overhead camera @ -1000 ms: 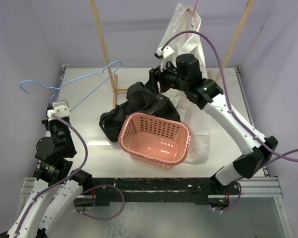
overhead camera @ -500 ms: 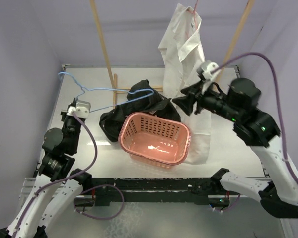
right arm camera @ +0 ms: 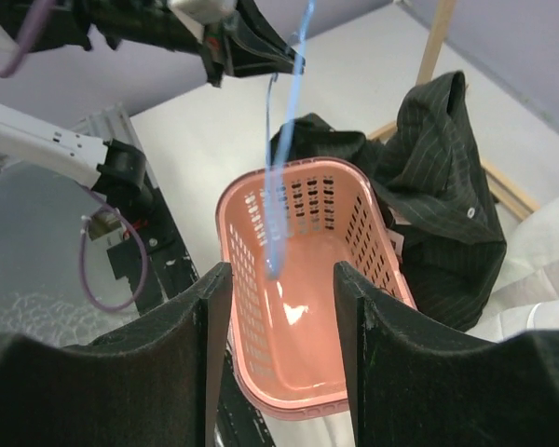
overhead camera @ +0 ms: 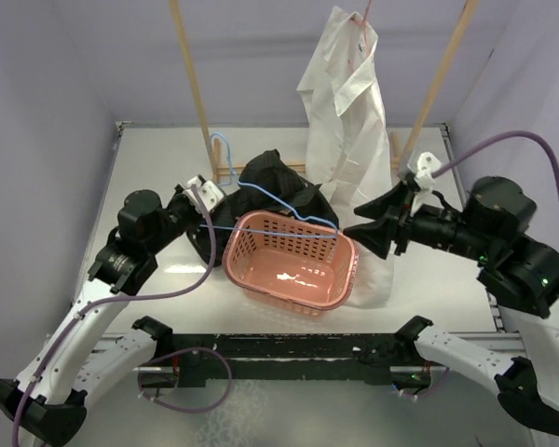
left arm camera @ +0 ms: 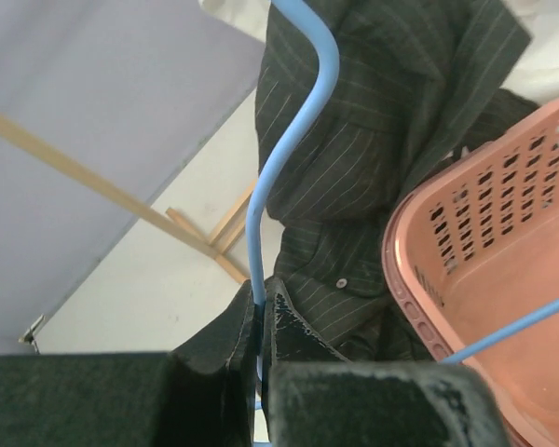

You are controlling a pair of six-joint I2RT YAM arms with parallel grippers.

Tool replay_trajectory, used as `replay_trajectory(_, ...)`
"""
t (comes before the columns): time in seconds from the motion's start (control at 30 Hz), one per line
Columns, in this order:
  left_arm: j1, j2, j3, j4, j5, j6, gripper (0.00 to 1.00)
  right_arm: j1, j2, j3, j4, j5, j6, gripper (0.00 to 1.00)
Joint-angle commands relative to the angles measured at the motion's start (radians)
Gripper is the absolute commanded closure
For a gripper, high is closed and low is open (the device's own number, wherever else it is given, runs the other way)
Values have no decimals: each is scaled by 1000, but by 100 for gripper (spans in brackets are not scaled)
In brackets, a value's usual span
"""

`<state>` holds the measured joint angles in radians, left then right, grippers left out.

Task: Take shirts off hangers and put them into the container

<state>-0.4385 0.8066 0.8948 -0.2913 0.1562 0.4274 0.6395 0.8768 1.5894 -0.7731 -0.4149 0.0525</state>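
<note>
— Where is the hanger, and what grips it?

— The thin light blue wire hanger [left arm camera: 255, 242] is pinched by the left fingers [left arm camera: 233, 340], pressed together on its wire. From above, they sit at ten o'clock from the salmon-pink slotted plastic laundry basket [overhead camera: 298, 244], and the hanger's frame reaches over the basket's far rim.

— And the shirts, the other fingers?

— The black pinstriped button-up shirt [overhead camera: 270, 177] lies crumpled on the white surface [overhead camera: 158, 158] at twelve o'clock from the basket, touching its rim. The plain white shirt [overhead camera: 345, 102] hangs at one o'clock on a pink wire hanger [overhead camera: 364, 20]. The right fingers [overhead camera: 368, 226], at three o'clock, stand apart with nothing between them, pointing toward the basket.
</note>
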Motion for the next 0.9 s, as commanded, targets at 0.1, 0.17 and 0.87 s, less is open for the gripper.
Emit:
replay_trajectory(0.1, -31, -46, 41, 14, 71, 11, 100, 0, 125, 21, 62, -26, -6, 50)
replay_trajectory(0.17, -55, -49, 25, 29, 48, 20, 100, -1, 159, 54, 71, -36, 2, 50)
replay_trajectory(0.87, -222, -77, -33, 89, -268, 125, 100, 11, 309, 124, 129, -170, 133, 55)
